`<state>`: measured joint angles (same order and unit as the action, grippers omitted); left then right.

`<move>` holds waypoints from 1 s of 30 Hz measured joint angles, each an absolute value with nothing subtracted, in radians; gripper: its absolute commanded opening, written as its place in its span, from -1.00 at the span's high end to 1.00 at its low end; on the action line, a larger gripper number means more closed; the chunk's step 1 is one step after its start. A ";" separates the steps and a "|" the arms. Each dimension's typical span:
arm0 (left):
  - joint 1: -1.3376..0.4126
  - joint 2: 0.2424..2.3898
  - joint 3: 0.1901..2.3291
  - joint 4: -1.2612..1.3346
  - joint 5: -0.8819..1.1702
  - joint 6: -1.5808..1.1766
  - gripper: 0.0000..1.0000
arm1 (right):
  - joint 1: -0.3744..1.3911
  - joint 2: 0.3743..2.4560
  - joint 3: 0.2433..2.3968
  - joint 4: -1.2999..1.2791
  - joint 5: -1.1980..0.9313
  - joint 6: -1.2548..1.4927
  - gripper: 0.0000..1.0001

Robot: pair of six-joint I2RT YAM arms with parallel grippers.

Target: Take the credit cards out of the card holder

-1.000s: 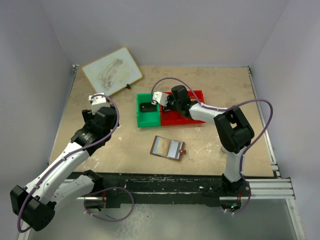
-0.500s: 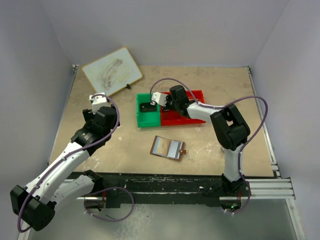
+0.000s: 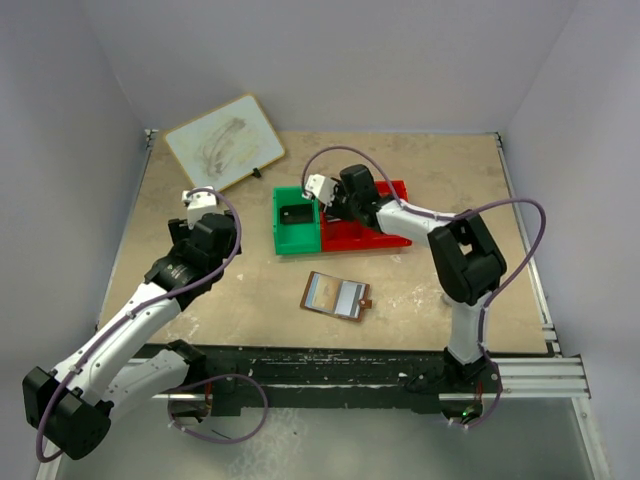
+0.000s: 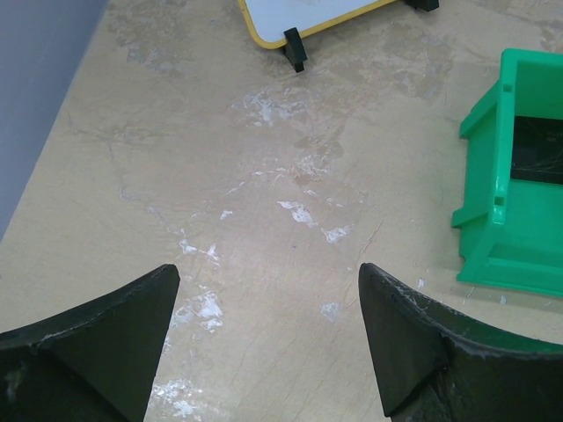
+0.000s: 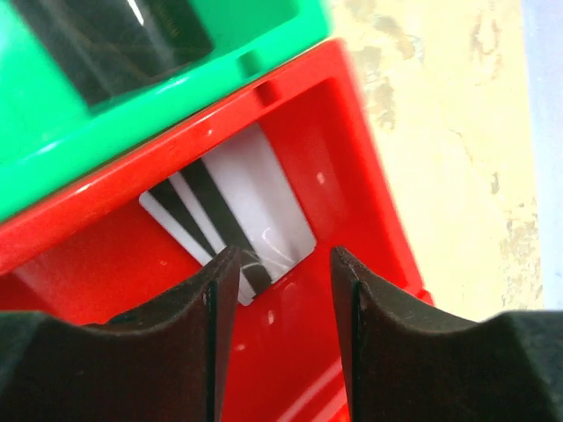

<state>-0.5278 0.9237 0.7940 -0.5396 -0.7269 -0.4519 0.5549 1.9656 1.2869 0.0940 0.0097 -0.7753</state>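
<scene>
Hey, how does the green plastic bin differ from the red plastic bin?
The green plastic bin holds something dark and flat; the red plastic bin holds a white card with black stripes. The right gripper, jaws parted, hovers over the red bin, not the green bin. Both are open-topped and sit side by side.

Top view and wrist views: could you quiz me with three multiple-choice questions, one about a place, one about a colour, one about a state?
1. The white striped card lies:
A in a drawer; B in a blue bowl; C in the red bin.
2. The card holder's inner panels are:
A pale blue-grey; B yellow; C black.
3. The left end effector is:
A shut on a card; B open and empty; C shut on a pen.

Answers:
1 C, the right wrist view shows it on the red floor.
2 A, the top view shows it lying open.
3 B, its jaws stand wide apart with nothing between.
</scene>
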 measured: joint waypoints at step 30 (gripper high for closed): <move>-0.528 0.955 0.794 -0.540 -0.712 -0.452 -0.62 | 0.559 2.010 1.374 -0.135 0.088 0.184 0.77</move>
